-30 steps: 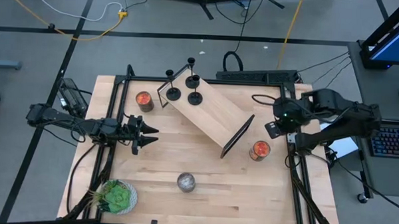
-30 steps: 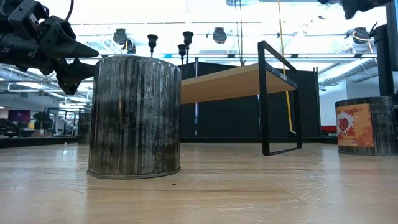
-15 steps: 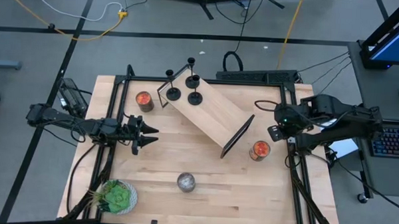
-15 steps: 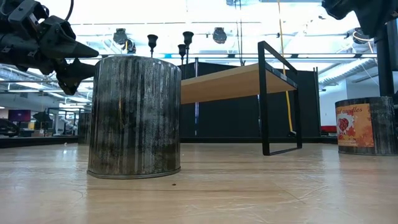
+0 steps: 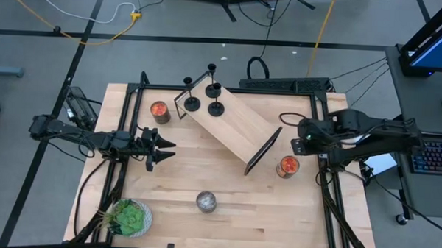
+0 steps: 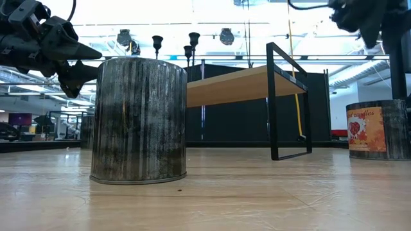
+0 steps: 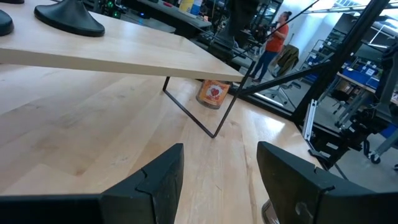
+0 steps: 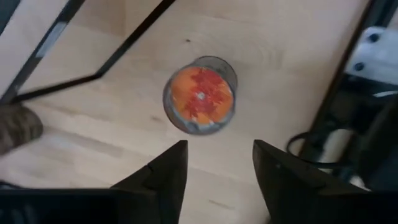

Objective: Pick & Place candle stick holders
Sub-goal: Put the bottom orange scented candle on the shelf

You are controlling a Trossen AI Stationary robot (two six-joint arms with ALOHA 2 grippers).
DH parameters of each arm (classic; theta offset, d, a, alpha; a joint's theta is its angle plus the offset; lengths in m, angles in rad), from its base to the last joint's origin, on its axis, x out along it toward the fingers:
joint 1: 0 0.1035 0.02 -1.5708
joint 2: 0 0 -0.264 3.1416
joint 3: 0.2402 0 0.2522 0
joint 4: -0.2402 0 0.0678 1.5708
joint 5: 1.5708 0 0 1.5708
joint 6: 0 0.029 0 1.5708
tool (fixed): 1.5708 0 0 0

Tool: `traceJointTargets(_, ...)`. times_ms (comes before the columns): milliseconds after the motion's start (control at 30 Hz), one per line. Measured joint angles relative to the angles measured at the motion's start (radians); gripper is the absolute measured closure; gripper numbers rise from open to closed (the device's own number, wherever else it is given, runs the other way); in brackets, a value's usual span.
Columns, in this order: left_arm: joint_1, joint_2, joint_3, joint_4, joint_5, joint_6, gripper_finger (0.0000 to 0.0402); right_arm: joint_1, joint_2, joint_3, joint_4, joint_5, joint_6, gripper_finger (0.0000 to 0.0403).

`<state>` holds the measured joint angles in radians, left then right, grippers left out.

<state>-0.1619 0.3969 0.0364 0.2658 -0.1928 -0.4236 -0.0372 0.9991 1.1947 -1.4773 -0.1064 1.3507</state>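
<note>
Three black candle stick holders [image 5: 191, 103] [image 5: 216, 107] [image 5: 213, 88] stand on their round bases at the far left end of a raised wooden shelf [image 5: 235, 128]. Their cups show in the low view [image 6: 193, 37]. Their bases show in the left wrist view [image 7: 69, 17]. My left gripper [image 5: 165, 145] is open and empty, level over the table's left side, pointing right toward the shelf; its fingers show in the left wrist view [image 7: 217, 180]. My right gripper [image 5: 300, 139] is open and empty, pointing down above an orange-red jar [image 8: 200, 102] at the table's right edge.
The shelf stands slanted on black frame legs [image 5: 263, 150]. A second orange-red jar [image 5: 159, 111] stands left of it. A silver jar [image 5: 206, 202] stands near the front middle, and a green plant [image 5: 129, 217] at the front left corner. A person [image 7: 273, 37] stands far off in the room.
My right gripper has opened and moved down and a little toward the table's front, coming over the orange-red jar and into the low view's top right. The left arm and the holders have kept still.
</note>
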Motion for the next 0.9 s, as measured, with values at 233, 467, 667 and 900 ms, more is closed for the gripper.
traceJointTargets(233,0.0,0.0,0.0,0.0,0.0,-0.005,0.0192,0.0,0.0,-0.183,0.142,-0.034,0.088,0.0232)
traceJointTargets(467,0.0,0.0,0.0,0.0,0.0,-0.001,0.0192,0.0,-0.028,-0.35,0.163,-0.079,0.177,0.0225)
traceJointTargets(667,0.0,0.0,0.0,0.0,0.0,0.0,0.0192,0.0,-0.076,-0.426,0.287,-0.075,0.225,0.0221)
traceJointTargets(900,0.0,0.0,0.0,0.0,0.0,0.0,0.0192,0.0,-0.102,-0.449,0.307,-0.047,0.264,0.0229)
